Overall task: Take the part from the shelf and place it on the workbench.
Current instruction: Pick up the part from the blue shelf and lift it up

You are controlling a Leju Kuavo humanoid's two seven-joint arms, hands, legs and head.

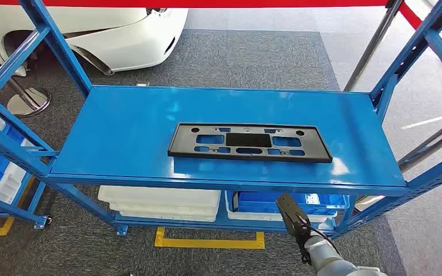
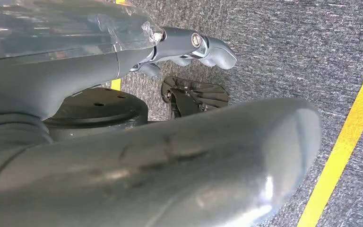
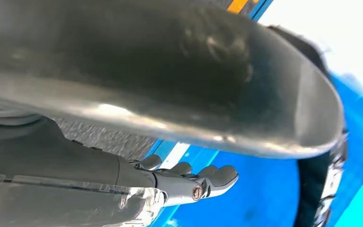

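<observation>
- Right hand (image 1: 293,214) raised in front of the blue shelf (image 1: 121,132), below the front edge of the top deck, palm dark, nothing in it; fingers (image 3: 217,176) extended and side by side in the right wrist view, thumb a broad grey blur across the frame.
- Black part (image 1: 248,142), a long flat rectangular frame with cut-outs, lying flat on the top deck, beyond and above the right hand, well apart from it and untouched.
- Left hand (image 2: 184,47) hanging over grey carpet (image 2: 288,42), fingers (image 2: 217,52) lightly bent, holding nothing; whether open or closed cannot be told from this angle.
- Yellow floor line (image 2: 345,142) on the carpet near the left hand's fingertips.
- Blue bin (image 1: 322,201) on the lower shelf level just behind the right hand; white trays (image 1: 161,202) stacked on the same level, off to that hand's left.
- White car (image 1: 121,34) far beyond the shelf, on the side opposite the right hand.
- Red barrier tape (image 1: 218,3) across the far edge, behind the shelf posts.
- More white bins (image 1: 0,172) on a neighbouring blue rack, far to the left of the right hand.
</observation>
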